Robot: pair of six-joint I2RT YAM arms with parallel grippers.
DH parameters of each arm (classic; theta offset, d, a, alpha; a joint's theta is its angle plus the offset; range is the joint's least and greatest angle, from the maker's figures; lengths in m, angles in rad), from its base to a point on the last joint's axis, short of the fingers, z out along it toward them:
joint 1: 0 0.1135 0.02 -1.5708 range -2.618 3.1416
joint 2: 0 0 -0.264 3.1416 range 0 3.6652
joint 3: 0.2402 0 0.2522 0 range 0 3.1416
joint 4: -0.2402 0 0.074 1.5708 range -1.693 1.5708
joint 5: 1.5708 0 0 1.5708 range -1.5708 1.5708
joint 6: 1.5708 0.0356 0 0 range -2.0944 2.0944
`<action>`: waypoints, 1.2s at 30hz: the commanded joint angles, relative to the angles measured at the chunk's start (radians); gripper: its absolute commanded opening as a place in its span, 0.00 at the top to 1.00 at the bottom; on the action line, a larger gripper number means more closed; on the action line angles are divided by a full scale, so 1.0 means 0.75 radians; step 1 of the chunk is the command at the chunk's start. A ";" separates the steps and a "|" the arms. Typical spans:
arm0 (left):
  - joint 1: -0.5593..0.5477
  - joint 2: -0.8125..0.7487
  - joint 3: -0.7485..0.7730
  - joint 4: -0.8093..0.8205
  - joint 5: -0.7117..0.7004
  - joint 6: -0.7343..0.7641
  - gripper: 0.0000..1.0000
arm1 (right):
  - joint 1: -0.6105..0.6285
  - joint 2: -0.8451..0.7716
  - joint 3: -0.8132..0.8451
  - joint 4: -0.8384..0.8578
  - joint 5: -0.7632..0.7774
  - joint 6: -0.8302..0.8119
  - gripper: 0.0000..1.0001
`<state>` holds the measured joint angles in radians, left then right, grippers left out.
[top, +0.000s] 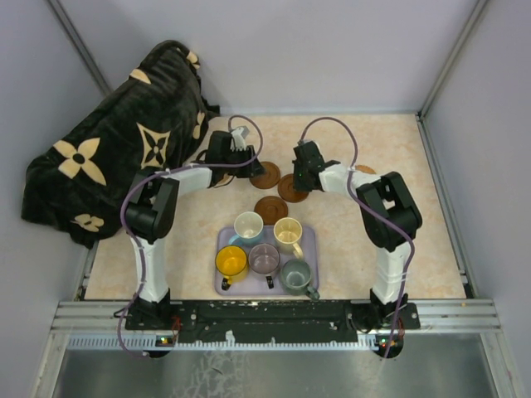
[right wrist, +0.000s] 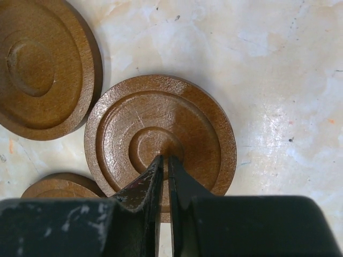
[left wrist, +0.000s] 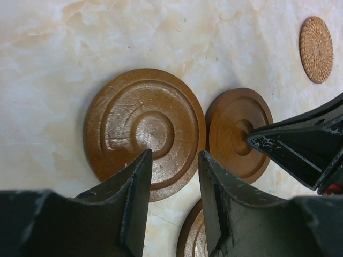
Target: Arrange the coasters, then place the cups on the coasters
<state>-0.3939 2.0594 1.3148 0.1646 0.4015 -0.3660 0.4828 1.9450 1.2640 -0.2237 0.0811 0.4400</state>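
Observation:
Three dark brown coasters lie close together behind the tray: one (top: 265, 175), one (top: 292, 188) and one (top: 270, 207). A tan woven coaster (left wrist: 316, 49) lies further right. My left gripper (left wrist: 174, 155) hovers open over the near rim of the biggest-looking coaster (left wrist: 144, 131), with nothing between its fingers. My right gripper (right wrist: 165, 158) is shut, and its tips rest on the centre of the middle coaster (right wrist: 161, 134). Several cups stand on the lavender tray (top: 309, 240): white-blue (top: 248, 225), cream (top: 288, 233), yellow (top: 231, 261), mauve (top: 264, 259) and grey-green (top: 296, 275).
A black cloth with a tan flower pattern (top: 116, 157) is bunched at the back left, beside the left arm. Grey walls close in the table on three sides. The two grippers work a few centimetres apart.

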 commanded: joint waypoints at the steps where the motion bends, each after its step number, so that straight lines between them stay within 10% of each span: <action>1: -0.019 0.059 0.051 0.024 0.087 0.001 0.54 | -0.030 0.022 0.007 -0.027 0.093 0.054 0.91; 36: 0.049 -0.012 -0.095 -0.083 -0.167 0.061 0.52 | -0.382 -0.123 -0.090 0.007 -0.058 0.014 0.90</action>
<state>-0.3752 2.0773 1.2816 0.1638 0.3061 -0.3424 0.1959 1.8996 1.2022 -0.2096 0.0917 0.4900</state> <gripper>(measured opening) 0.478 0.093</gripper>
